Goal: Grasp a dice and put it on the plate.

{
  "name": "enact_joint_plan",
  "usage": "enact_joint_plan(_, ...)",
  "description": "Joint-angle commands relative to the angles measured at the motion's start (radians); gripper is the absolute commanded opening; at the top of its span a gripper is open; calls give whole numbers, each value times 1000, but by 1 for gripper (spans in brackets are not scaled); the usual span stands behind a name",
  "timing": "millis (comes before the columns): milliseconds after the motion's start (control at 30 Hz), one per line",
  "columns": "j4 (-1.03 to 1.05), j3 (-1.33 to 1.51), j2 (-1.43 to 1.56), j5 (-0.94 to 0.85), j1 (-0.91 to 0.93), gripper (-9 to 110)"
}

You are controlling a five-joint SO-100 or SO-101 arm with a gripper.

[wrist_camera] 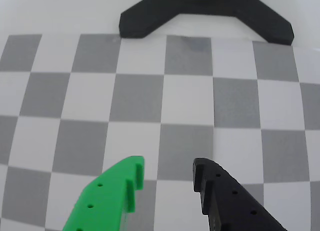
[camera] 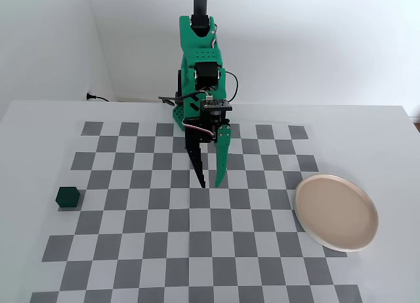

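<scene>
The dice [camera: 67, 197] is a small dark green cube at the left edge of the checkered mat, seen only in the fixed view. The plate [camera: 336, 212], pale beige with a cream rim, lies at the mat's right edge. My gripper [camera: 210, 184] hangs over the middle of the mat, fingers slanting forward, far from both. In the wrist view my gripper [wrist_camera: 167, 171] is open, a green finger [wrist_camera: 124, 183] on the left and a black finger [wrist_camera: 220, 186] on the right, with only bare checker squares between them. Dice and plate are out of the wrist view.
The checkered mat [camera: 164, 250] covers most of a white table. The green arm base [camera: 197, 100] stands at the back centre. A black forked stand foot [wrist_camera: 205, 13] rests at the far edge in the wrist view. White walls close off the back and left.
</scene>
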Motion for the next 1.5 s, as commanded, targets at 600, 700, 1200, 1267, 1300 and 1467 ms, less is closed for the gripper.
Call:
enact_joint_plan(600,2,-723,-566,31,342,15)
enact_joint_plan(700,14,-795,-641,51,425,15)
enact_joint_plan(1200,69,-936,-811,55,762,16)
enact_joint_plan(1267,103,-977,-851,69,799,16)
enact_joint_plan(1300,104,-980,-865,71,816,17)
enact_joint_plan(1467,97,-985,-914,75,881,17)
